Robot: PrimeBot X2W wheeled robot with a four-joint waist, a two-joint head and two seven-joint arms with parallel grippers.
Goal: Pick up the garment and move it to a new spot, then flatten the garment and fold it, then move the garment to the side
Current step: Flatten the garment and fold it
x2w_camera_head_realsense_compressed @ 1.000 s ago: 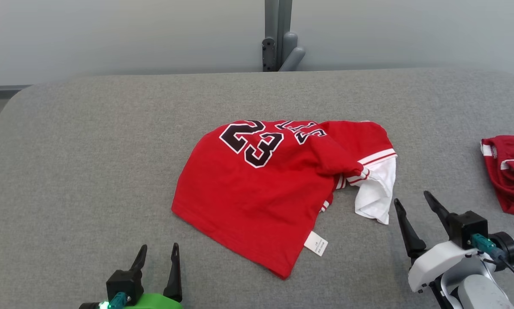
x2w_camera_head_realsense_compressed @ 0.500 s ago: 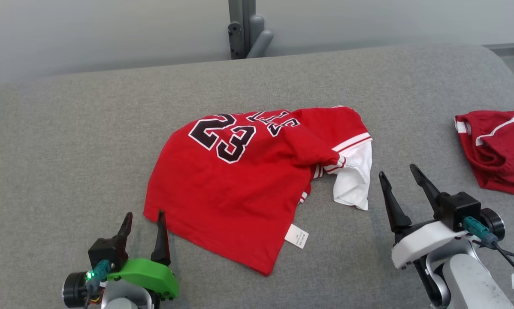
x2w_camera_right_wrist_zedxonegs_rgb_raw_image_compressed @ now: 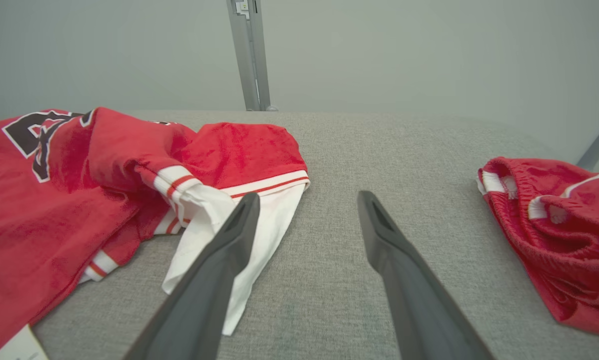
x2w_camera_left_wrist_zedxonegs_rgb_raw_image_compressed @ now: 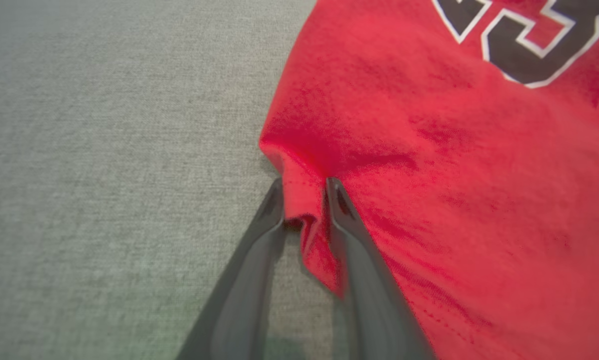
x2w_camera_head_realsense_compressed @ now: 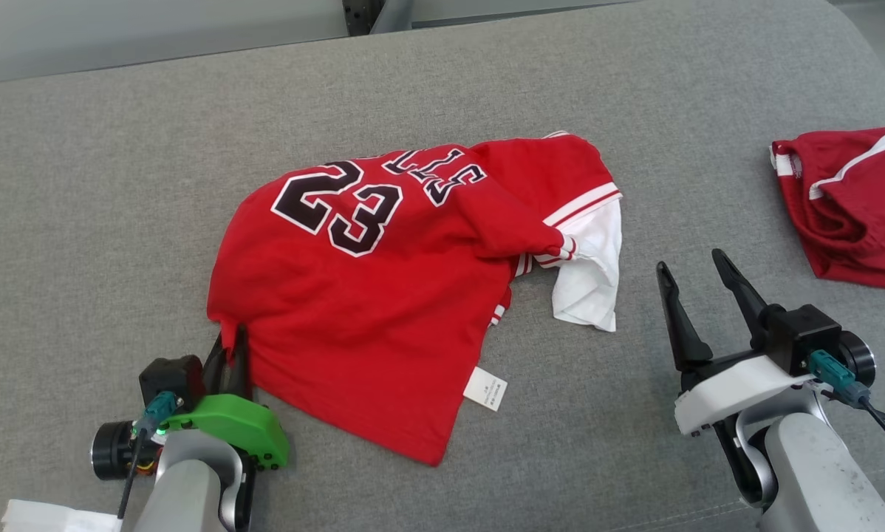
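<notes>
The garment point(x2w_camera_head_realsense_compressed: 383, 295) is a rumpled red jersey with a black "23" and a white sleeve, lying mid-table. At its near left corner my left gripper point(x2w_camera_head_realsense_compressed: 230, 341) is shut on a pinch of the red hem; the left wrist view shows the garment point(x2w_camera_left_wrist_zedxonegs_rgb_raw_image_compressed: 454, 165) bunched between the two dark fingers of that gripper point(x2w_camera_left_wrist_zedxonegs_rgb_raw_image_compressed: 303, 186). My right gripper point(x2w_camera_head_realsense_compressed: 690, 264) stands open to the right of the white sleeve, above the bare table, holding nothing. In the right wrist view that gripper point(x2w_camera_right_wrist_zedxonegs_rgb_raw_image_compressed: 304, 200) points across the table with the garment point(x2w_camera_right_wrist_zedxonegs_rgb_raw_image_compressed: 79, 190) at its left.
A second red piece of clothing point(x2w_camera_head_realsense_compressed: 849, 199) with white trim lies at the table's right edge, also in the right wrist view point(x2w_camera_right_wrist_zedxonegs_rgb_raw_image_compressed: 554, 240). The grey padded table point(x2w_camera_head_realsense_compressed: 117, 185) has a wall and a metal post point(x2w_camera_right_wrist_zedxonegs_rgb_raw_image_compressed: 249, 55) behind it. A white label point(x2w_camera_head_realsense_compressed: 484, 389) sticks out of the jersey's hem.
The camera tilted down and turned, shifting the whole picture. My left gripper moved forward to the jersey's near left corner and shut on the hem. The right gripper stays open.
</notes>
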